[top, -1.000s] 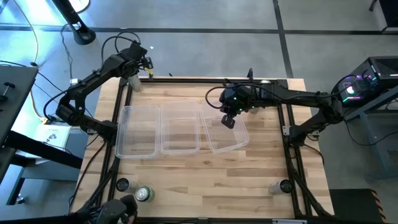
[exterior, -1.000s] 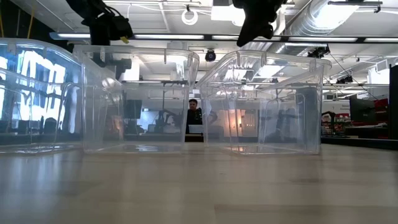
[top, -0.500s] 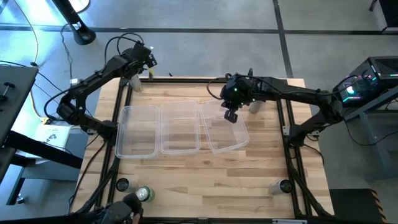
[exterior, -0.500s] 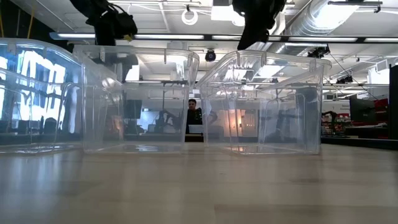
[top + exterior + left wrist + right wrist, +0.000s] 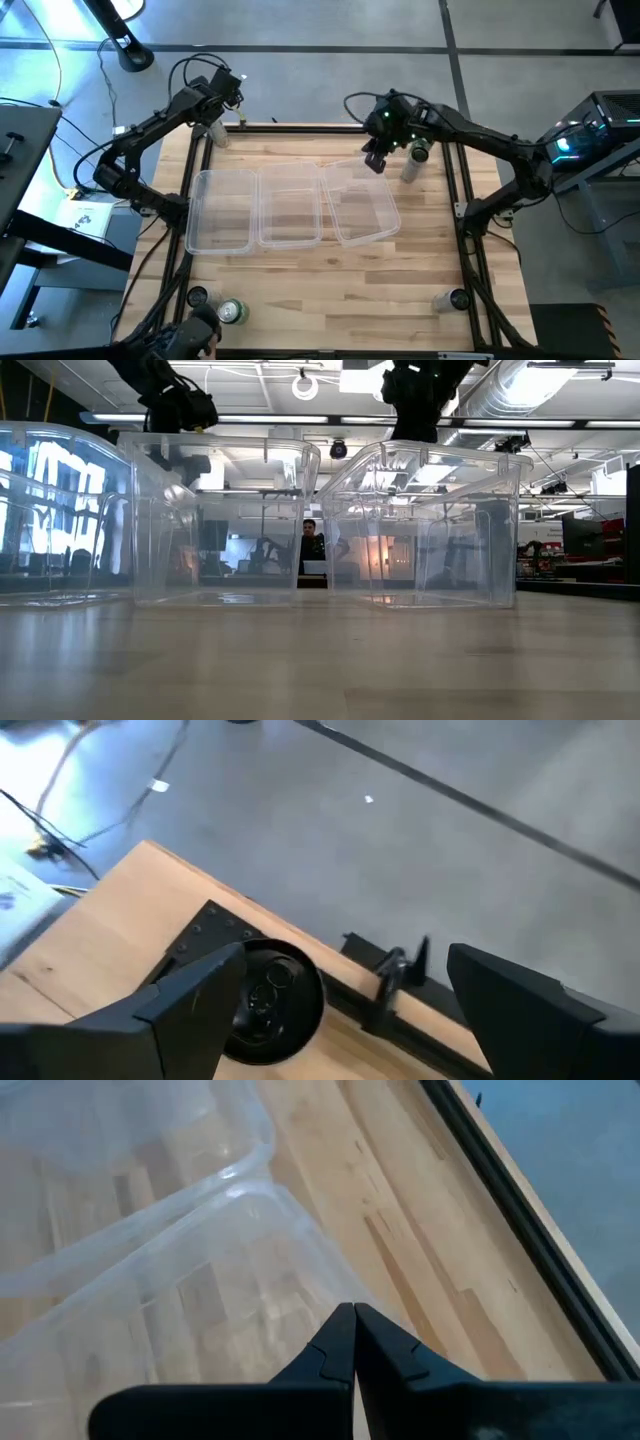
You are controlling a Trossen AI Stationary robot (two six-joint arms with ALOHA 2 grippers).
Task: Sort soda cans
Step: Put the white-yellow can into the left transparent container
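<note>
Since left gripper (image 5: 340,1010) is spread wide w/ a can (image 5: 268,1003) just below its fingers, drop straight & centre it; right gripper (image 5: 352,1342) is pinched closed, holding nothing.

1. Three tubs sit side by side mid-table: left tub (image 5: 220,209), middle tub (image 5: 290,205) touching beside it, right tub (image 5: 362,207) tilted askew against the middle one.
2. Left gripper (image 5: 228,88) hovers at the table's far left corner, fingers spread, a can (image 5: 266,1002) directly beneath it.
3. Right gripper (image 5: 375,162) hangs over the right tub's far edge, fingers pressed together.
4. Just right of that gripper, one (image 5: 420,152) can near the far edge.
5. Near left corner: a can (image 5: 231,312) standing beside a can (image 5: 197,297).
6. Near right corner: one can (image 5: 458,298) alone.
</note>
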